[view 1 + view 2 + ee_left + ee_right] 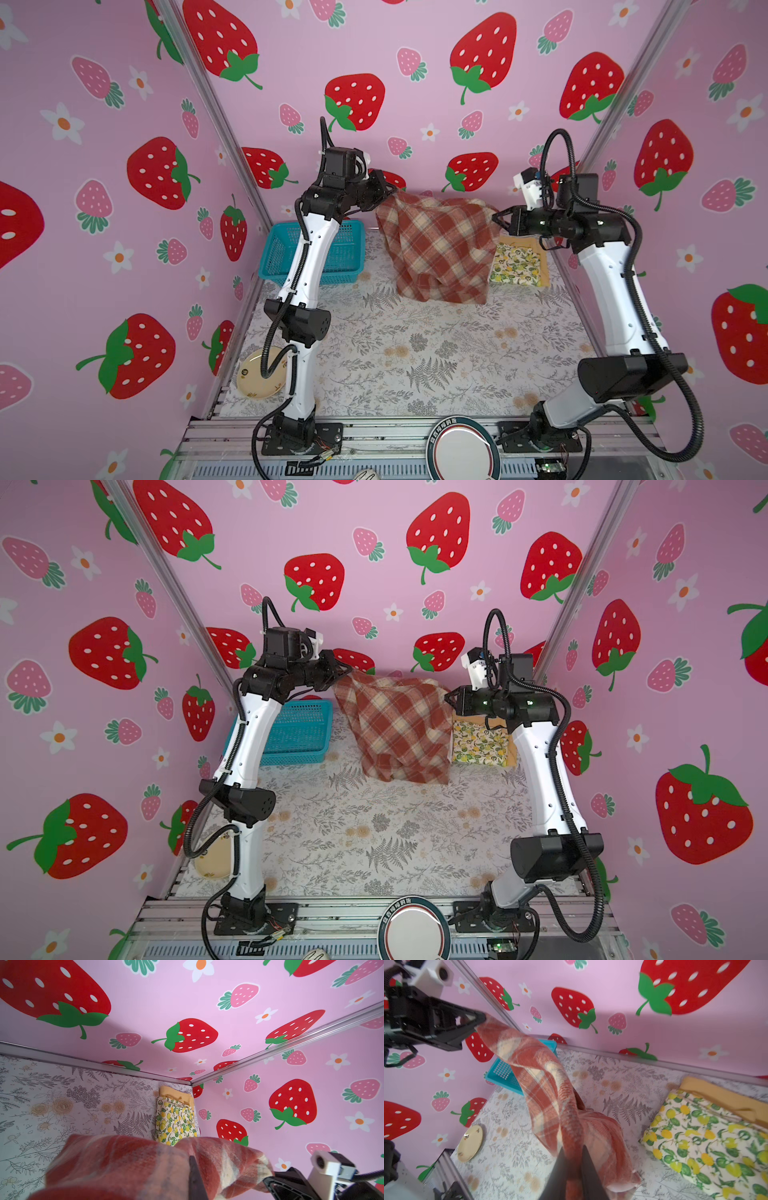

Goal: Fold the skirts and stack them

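left tool (391, 192): closed on one top corner of the plaid skirt (436, 249), with a small bite right at the edge. right tool (496, 219): closed on the other top corner, pinching a thicker roll of cloth. The skirt hangs between them at 12 o'clock of the desk (415, 353). Its top edge sags, and the lower part is bunched and touching the desk.

Risks as I read them:
- Left corner slips out. The bite is thin and the cloth looks heavy, so any pull apart to flatten it loads that pinch.
- Crooked fold. The cloth is twisted and doubled below the tools, so laying it down as is traps the wrinkles.
- Hem drags. It sits on the desk, so a sideways move rolls it under.
- Stack gets disturbed. The lemon skirt (517, 264) lies folded on the yellow skirt (720, 1095) at 2 o'clock, just beside the hanging cloth and under the right wrist. A low swing to 3 o'clock could shove it.
- The basket (332, 266) at 10 o'clock is near and could snag on a swing left.
- The plate (257, 376) at 8 o'clock is well apart, so no issue there.
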`<state>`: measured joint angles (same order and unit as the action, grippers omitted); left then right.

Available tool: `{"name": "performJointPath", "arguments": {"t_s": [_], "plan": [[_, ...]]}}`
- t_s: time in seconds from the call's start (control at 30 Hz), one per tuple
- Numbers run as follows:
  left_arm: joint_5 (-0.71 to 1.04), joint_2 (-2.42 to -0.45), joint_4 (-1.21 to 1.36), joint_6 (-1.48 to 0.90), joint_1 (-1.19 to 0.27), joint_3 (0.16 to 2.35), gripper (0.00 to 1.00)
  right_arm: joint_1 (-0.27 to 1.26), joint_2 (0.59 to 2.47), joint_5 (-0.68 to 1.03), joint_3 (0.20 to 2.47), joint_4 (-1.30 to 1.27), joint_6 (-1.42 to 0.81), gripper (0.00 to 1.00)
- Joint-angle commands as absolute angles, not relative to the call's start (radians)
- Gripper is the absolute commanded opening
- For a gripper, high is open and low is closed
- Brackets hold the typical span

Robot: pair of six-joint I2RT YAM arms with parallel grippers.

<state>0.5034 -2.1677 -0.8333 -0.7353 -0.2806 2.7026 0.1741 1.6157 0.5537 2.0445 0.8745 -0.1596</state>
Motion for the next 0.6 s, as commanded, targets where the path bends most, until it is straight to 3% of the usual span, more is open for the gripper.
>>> {"name": "performJointPath", "arguments": {"t_s": [0.0,0.23,0.33,0.4,0.5,0.57], "plan": [[0.437,-1.97,-0.763,-0.633,-0.288,2.676,0.0,0.17,1.578,0.463,2.17,0.969,-0.123,0.15],[0.237,-1.691,-0.755,-0.445,-0.322,2.376,0.0,0.218,1.427,0.507,1.984,0.797,-0.136,0.13],[0.147,-1.58,-0.688,-0.394,-0.357,2.238,0.0,0.242,1.326,0.412,1.905,0.713,-0.169,0.19],[0.154,-1.591,-0.685,-0.378,-0.353,2.217,0.0,0.241,1.35,0.442,1.881,0.732,-0.164,0.2],[0.317,-1.835,-0.979,-0.371,-0.36,2.572,0.0,0.242,1.423,0.504,1.889,0.785,-0.144,0.15],[0.27,-1.945,-1.134,-0.293,-0.448,2.805,0.0,0.242,1.36,0.491,1.819,0.67,-0.188,0.16]]}}
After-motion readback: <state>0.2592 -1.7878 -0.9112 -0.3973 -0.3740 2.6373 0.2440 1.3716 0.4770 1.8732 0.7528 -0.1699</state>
